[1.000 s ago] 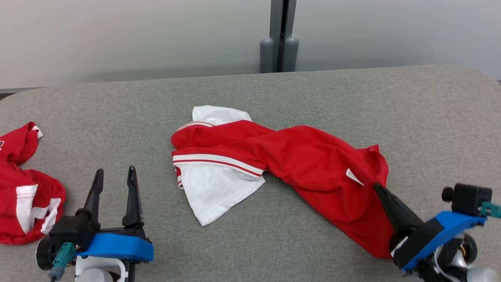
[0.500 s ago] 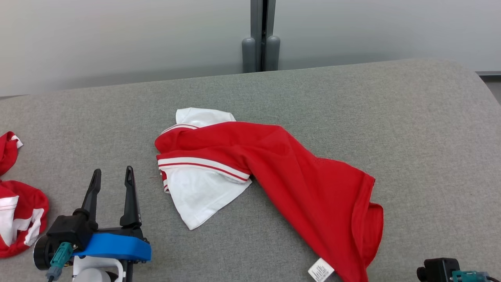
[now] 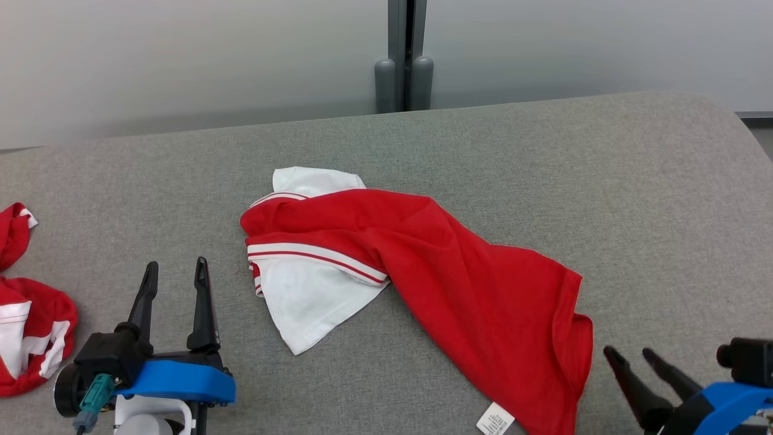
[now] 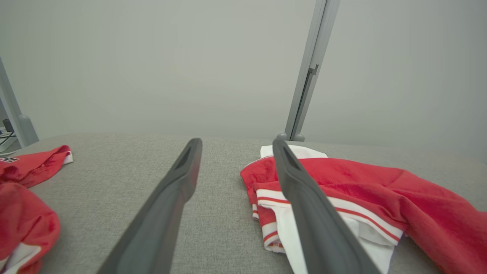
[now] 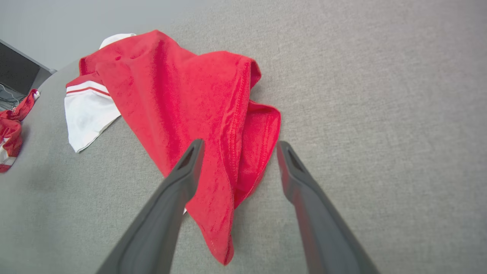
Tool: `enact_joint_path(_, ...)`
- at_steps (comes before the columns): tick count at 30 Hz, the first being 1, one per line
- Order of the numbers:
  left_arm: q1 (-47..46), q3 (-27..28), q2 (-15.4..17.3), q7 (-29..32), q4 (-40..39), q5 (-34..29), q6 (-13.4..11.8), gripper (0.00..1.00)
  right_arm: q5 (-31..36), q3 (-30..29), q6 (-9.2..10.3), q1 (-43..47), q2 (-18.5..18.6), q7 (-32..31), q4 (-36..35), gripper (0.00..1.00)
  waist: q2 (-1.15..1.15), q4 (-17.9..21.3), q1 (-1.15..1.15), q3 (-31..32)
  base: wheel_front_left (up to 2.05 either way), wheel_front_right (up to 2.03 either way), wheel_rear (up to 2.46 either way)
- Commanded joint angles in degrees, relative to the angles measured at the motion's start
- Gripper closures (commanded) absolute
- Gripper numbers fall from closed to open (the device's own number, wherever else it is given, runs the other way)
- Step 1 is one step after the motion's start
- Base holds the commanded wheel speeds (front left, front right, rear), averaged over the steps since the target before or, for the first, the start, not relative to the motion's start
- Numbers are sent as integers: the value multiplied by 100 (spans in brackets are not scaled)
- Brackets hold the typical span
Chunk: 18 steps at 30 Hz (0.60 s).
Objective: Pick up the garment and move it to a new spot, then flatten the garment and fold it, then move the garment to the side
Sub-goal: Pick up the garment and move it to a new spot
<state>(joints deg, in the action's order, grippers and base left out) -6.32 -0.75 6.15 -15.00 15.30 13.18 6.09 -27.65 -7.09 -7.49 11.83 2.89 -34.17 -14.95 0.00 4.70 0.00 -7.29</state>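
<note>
While the garment point(image 3: 459, 290) is lying rumpled on the table point(image 3: 634, 181) (flattening, folding and setting aside seemingly left), the right gripper point(image 3: 628, 352) is hovering by its hem and the left gripper point(image 3: 176, 264) is sitting apart, both jaws spread, empty.

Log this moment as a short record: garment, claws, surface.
garment: red-and-white shirt, crumpled, unfolded, mid-table
care label: showing at near hem
left claw: open, empty, apart from the shirt
right claw: open, empty, beside the shirt's near right hem
surface: grey fabric table
other: second red garment at left edge
</note>
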Motion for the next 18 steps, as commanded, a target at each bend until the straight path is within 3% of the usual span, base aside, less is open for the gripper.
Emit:
enact_joint_path(1, -26, 9, -7, -26, -10, 22, -7, 0, 177, -127, -1, -223, 1, 68, -39, 0, 0, 3, 0, -14, 0, 0, 0)
enact_joint_path(9, -120, -58, -17, -26, 8, 19, 15, 0, 1175, 35, -1, -1196, 1, 539, 781, 0, 0, -41, 0, -83, 0, 0, 0)
enact_joint_path(18, -142, -67, -5, -26, 30, 17, 35, 0, 1683, 236, -1, -1961, 2, 1071, 2467, 0, 0, -125, 0, -129, 0, 0, 0)
